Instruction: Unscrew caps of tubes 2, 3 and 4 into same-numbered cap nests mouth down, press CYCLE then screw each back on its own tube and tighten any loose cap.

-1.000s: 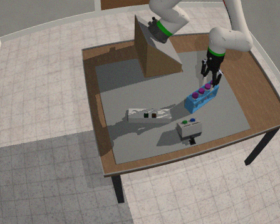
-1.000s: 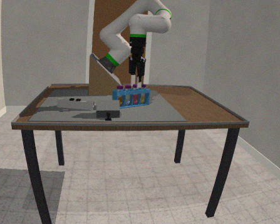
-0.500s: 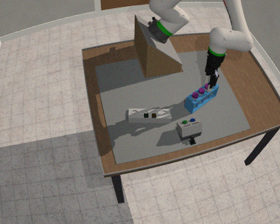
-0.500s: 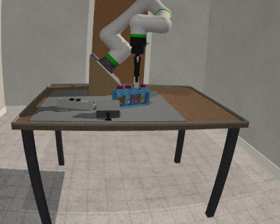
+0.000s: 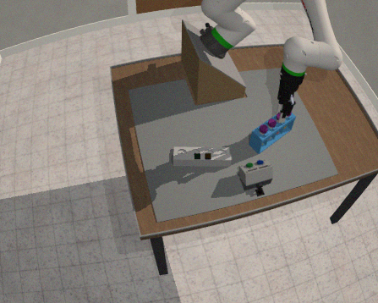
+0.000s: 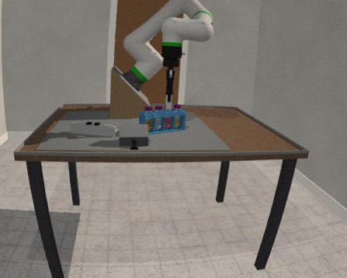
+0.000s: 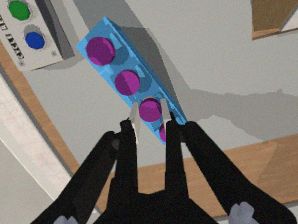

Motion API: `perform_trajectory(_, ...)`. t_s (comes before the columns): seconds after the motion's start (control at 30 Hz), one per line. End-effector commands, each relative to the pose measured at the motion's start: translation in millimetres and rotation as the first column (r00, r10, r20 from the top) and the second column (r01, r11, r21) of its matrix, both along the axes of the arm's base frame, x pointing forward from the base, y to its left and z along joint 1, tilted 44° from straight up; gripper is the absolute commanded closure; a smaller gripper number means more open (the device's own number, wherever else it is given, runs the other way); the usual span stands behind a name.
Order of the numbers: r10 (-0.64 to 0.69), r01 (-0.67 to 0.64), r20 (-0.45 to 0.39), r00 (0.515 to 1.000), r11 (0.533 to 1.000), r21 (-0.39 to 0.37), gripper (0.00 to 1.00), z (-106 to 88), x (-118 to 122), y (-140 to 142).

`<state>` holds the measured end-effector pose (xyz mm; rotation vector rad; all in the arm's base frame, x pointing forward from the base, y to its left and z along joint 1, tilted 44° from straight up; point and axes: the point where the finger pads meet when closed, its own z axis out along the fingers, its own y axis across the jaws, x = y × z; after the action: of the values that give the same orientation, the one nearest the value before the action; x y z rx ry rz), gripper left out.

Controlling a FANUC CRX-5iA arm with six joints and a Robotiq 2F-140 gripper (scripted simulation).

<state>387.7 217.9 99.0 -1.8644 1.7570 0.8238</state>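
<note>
A brown-rimmed table point(image 5: 127, 127) is covered over most of its top by a grey mat point(image 5: 224, 127). The white arm point(image 5: 313, 52) is carried on a wedge-shaped pedestal point(image 5: 211, 80) well apart from the gripper, at the table's back edge. The arm's last link is pointed straight down over the mat.

The white cap tray point(image 5: 186, 157) is seen well apart from the gripper, past the far end of the tube row. The small key desk point(image 5: 258, 173) is set nearer, off that same end. The blue decapping station point(image 5: 262, 144) is found directly beneath the gripper, with its row of tubes running away from it toward the desk.

The gripper point(image 7: 151, 120) is lowered onto the row, and its black fingers are closed on the purple cap of tube 2 point(image 7: 150, 109), one finger on each side. This cap is seated on its tube in the station. It is the third in the row counted from the desk end.

Two more purple caps point(image 7: 127, 82) point(image 7: 101, 50) are seen farther along the row, clear of the fingers. The end cap point(image 7: 163, 133) is partly hidden just behind the fingertips.

On the desk, the green key point(image 7: 19, 9) and the blue key point(image 7: 34, 40) are seen side by side.
</note>
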Motion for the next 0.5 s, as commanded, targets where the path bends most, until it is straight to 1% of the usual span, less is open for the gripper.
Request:
perform_trajectory(0.0,0.036,-0.036,0.034,0.999,0.999,0.006,1.00,0.0,0.1,0.0)
perform_trajectory(0.1,0.141,-0.145,0.137,0.980,0.989,0.014,1.00,0.1,0.1,0.0)
perform_trajectory(0.2,0.242,-0.252,0.239,0.940,0.968,0.011,1.00,0.1,0.1,0.0)
perform_trajectory(0.3,0.336,-0.356,0.337,0.879,0.935,-0.003,1.00,0.1,0.1,-0.1)
perform_trajectory(0.43,0.446,-0.484,0.459,0.768,0.874,-0.039,1.00,0.2,0.1,-0.1)
perform_trajectory(0.47,0.446,-0.484,0.459,0.768,0.874,-0.039,1.00,0.2,0.1,-0.1)
